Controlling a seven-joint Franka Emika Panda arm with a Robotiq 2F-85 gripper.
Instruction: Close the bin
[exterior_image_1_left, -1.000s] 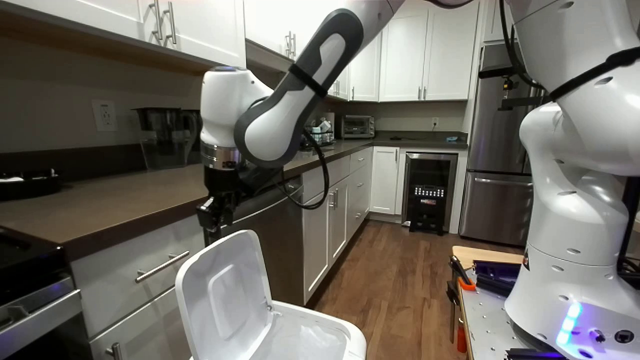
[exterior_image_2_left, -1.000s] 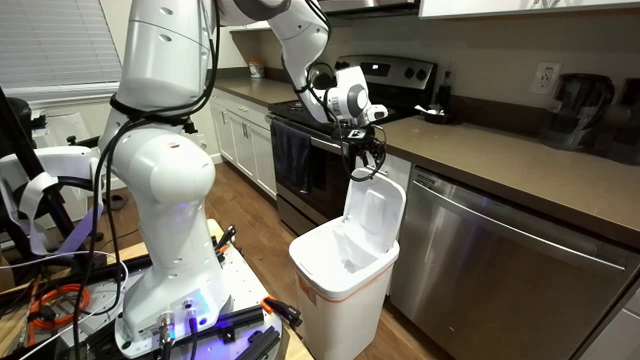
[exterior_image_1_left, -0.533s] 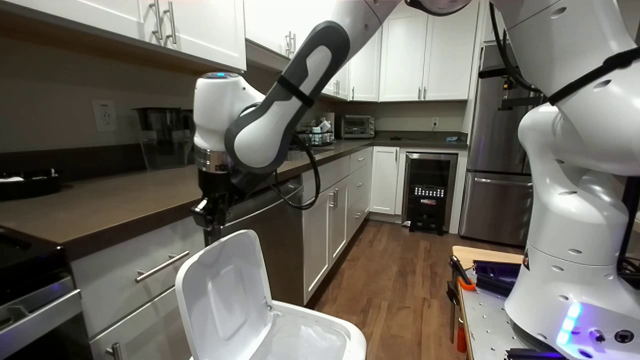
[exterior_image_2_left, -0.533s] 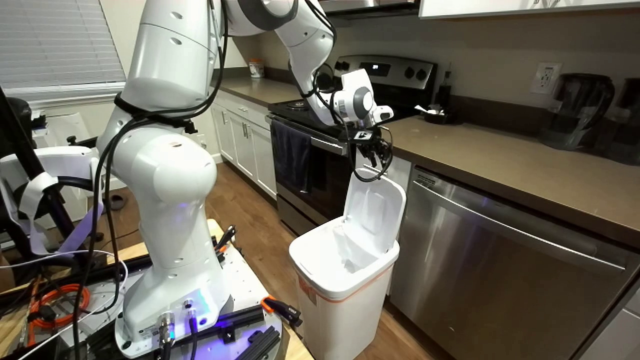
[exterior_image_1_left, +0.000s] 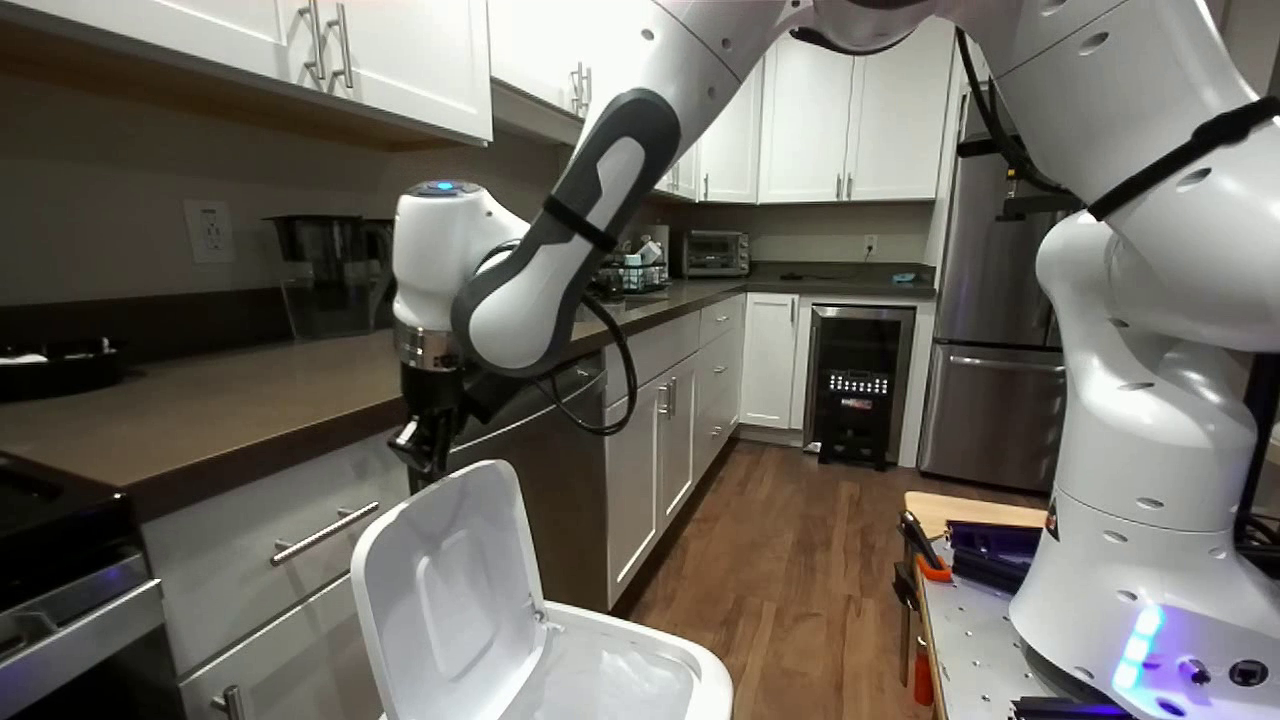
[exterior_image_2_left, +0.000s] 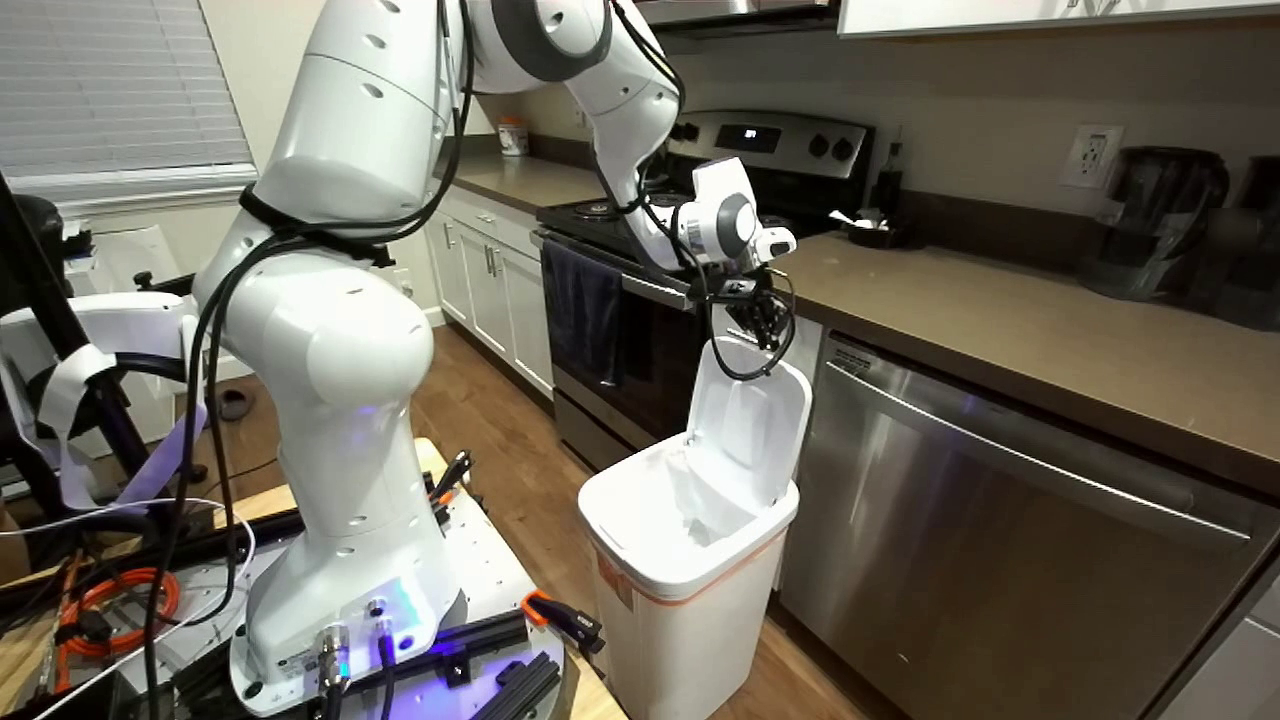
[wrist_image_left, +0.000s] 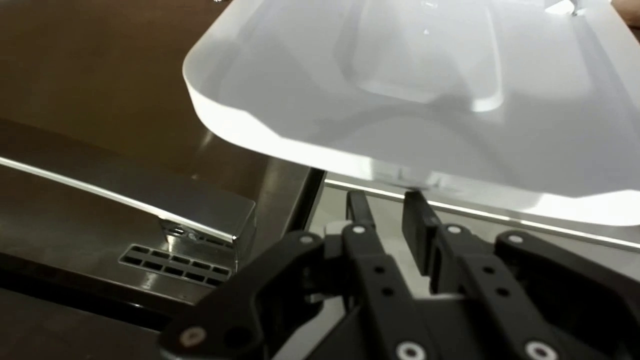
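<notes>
My claw (wrist_image_left: 384, 202) is standing spread at the lower middle of the wrist view, its two black fingertips (wrist_image_left: 419, 217) sitting apart with a pale drawer front (wrist_image_left: 387, 222) showing between them. Across the top and right of that frame the white hinged lid (wrist_image_left: 400, 120) is stretching, its rim running just beyond my fingertips; whether I am touching it I cannot tell. In an exterior view the white plastic trash bin (exterior_image_2_left: 690, 640) is standing at the lower middle of the frame, with a stainless-steel dishwasher (exterior_image_2_left: 1000, 540) filling the lower right. In both exterior views the bin's lid is standing raised, leaving the bin uncovered, and my claw is hovering by the lid's upper edge. A water filter pitcher (exterior_image_1_left: 325, 290) is resting on the countertop (exterior_image_1_left: 260, 390) at the left of an exterior view.
</notes>
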